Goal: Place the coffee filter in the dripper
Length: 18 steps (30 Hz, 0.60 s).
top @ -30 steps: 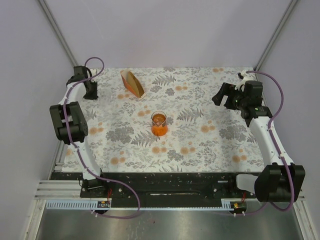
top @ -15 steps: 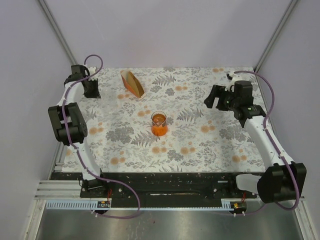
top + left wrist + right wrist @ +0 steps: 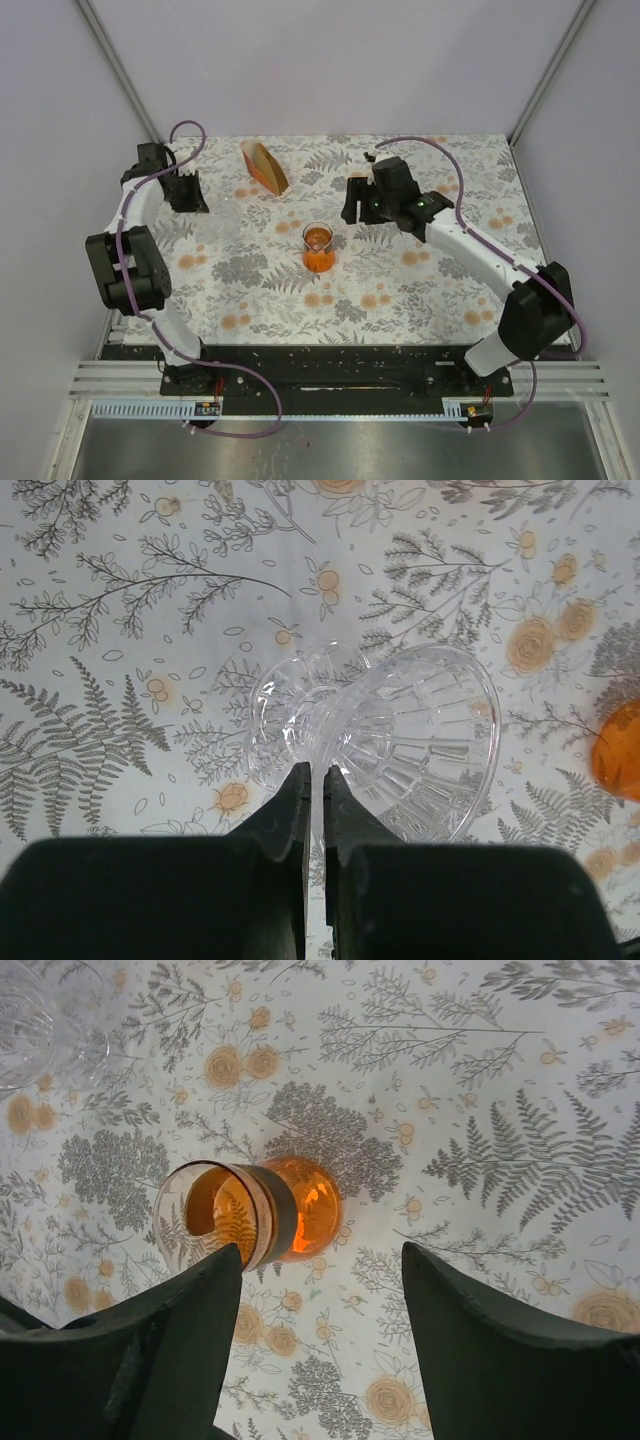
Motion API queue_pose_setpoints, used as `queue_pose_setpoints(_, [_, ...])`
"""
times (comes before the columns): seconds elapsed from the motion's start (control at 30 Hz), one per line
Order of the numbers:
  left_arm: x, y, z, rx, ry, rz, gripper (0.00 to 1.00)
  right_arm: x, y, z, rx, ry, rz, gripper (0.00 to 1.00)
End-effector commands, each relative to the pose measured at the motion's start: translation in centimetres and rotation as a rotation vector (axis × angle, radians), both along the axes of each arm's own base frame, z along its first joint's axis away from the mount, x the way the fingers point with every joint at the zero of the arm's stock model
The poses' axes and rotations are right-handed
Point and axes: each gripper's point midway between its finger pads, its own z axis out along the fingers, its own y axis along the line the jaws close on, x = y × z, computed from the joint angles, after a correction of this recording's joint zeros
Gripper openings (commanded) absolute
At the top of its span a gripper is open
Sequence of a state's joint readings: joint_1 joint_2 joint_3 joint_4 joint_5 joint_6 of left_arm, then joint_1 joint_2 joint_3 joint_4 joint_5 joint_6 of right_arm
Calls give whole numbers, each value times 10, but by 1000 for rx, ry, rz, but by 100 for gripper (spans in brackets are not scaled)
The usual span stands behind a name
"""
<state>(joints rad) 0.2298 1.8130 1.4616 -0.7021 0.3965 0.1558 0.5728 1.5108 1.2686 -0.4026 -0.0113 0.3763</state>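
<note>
1. Left gripper [image 3: 316,772] is holding its jaws shut, tips lying at the rim of the dripper [image 3: 420,740]; whether they are pinching glass I cannot tell. Right gripper [image 3: 322,1252] is hanging wide open and empty above the orange glass [image 3: 265,1210], which is standing at the middle of the table [image 3: 450,300].
2. The dripper is standing upright near the left edge, toward the far-left corner, its mouth facing up.
3. No loose filter is showing. The only ones are sitting as a bundle [image 3: 264,166] by the far edge, left of its middle.
4. One filter is likely being thin, light and limp, clinging to its neighbours and creasing easily. I would be pinching it softly at an outer rim. The dripper is looking hard, slick, breakable and prone to rolling, so its rim wall is offering the surest hold.
5. A flowered cloth [image 3: 250,290] is covering the table and may be bunching under a dragged finger. Plain walls [image 3: 330,70] are closing in the left, far and right sides.
</note>
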Motion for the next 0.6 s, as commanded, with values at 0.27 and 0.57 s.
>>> queue_pose_setpoints(0.27, [-10, -15, 43, -55, -129, -39, 0, -7, 62, -11, -2, 82, 118, 66])
queue_pose_setpoints(0.57, [-17, -24, 64, -83, -172, -59, 0, -20, 67, -47, -150, 185, 191, 54])
